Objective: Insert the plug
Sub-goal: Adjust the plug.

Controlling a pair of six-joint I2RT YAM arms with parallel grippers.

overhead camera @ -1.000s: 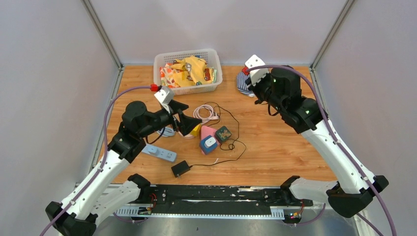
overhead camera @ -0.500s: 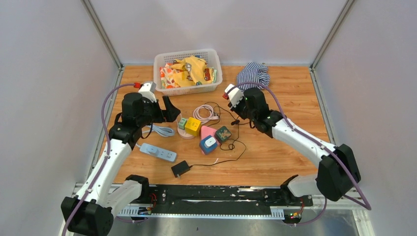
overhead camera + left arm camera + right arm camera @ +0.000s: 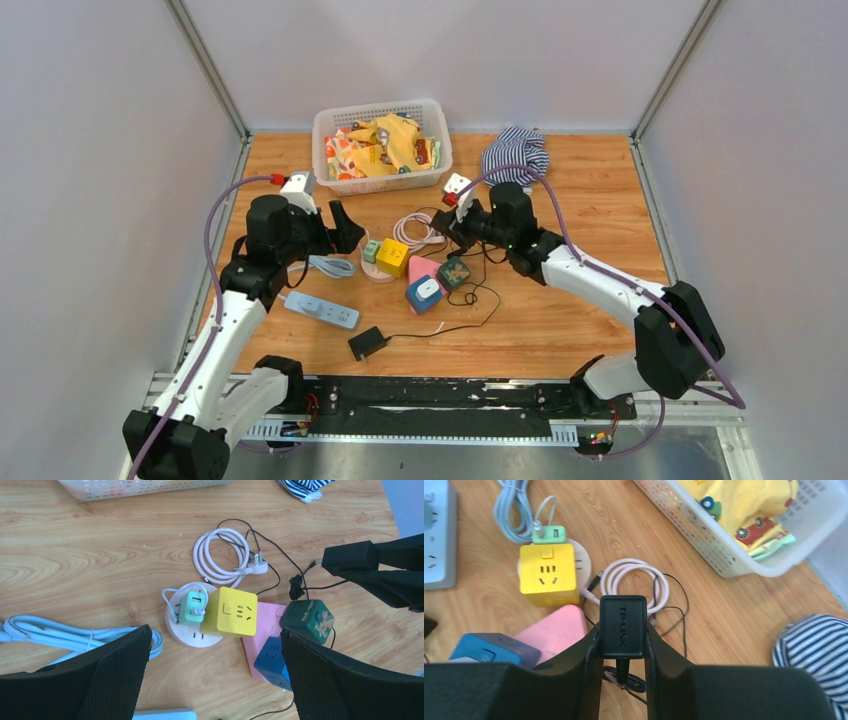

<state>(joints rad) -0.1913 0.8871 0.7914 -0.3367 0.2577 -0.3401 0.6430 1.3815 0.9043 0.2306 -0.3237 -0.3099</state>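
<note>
Black adapter [image 3: 622,625] pinched in right end effector [image 3: 622,639], arm reaching inward | left end effector [image 3: 215,634] spread wide

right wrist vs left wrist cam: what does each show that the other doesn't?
Right wrist only: the TP-LINK label on the adapter clamped in the right gripper, and the yellow cloth in the basket.
Left wrist only: the green cube and the open left gripper.
Both: yellow cube, mint charger, coiled cable, pink socket, blue socket, striped cloth.

white arms [image 3: 600,285], black joints [image 3: 268,222] (purple cables [image 3: 209,235]), mesh-faced left end effector [image 3: 215,635]
</note>
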